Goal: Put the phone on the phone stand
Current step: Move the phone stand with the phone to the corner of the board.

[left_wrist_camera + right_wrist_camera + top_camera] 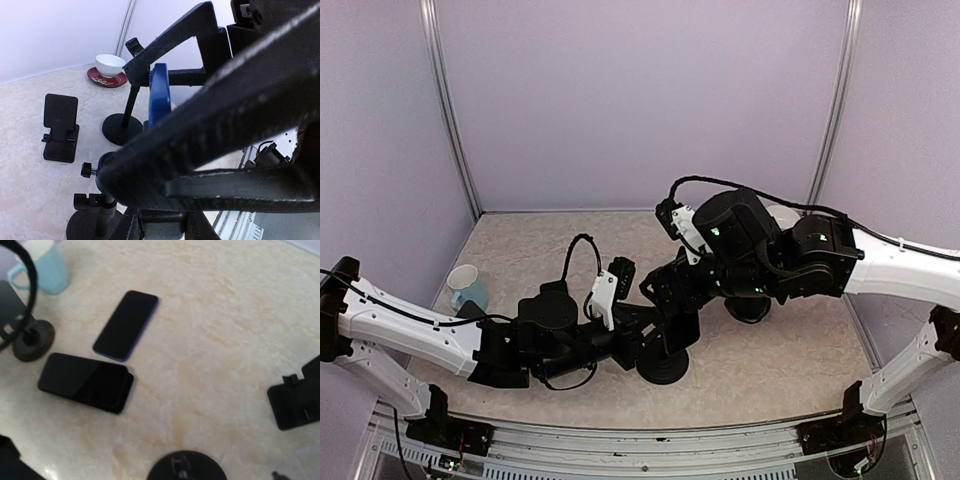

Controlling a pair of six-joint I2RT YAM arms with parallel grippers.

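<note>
The left gripper (642, 325) is holding its fingers (210, 130) narrowly apart with the blue-edged black phone (159, 97) standing edge-on between them, seemingly clamped. It is holding the phone close over the black round-based pole stand (665, 370) and well apart from the black folding phone stand (60, 127). The right gripper (665, 290) is hovering beside that phone's upper end, its finger spread impossible to tell, while a blue-rimmed dark phone (126, 325) and a plain black phone (85, 382) are lying flat on the beige marbled tabletop (225, 340) near the pale blue mug (42, 267).
</note>
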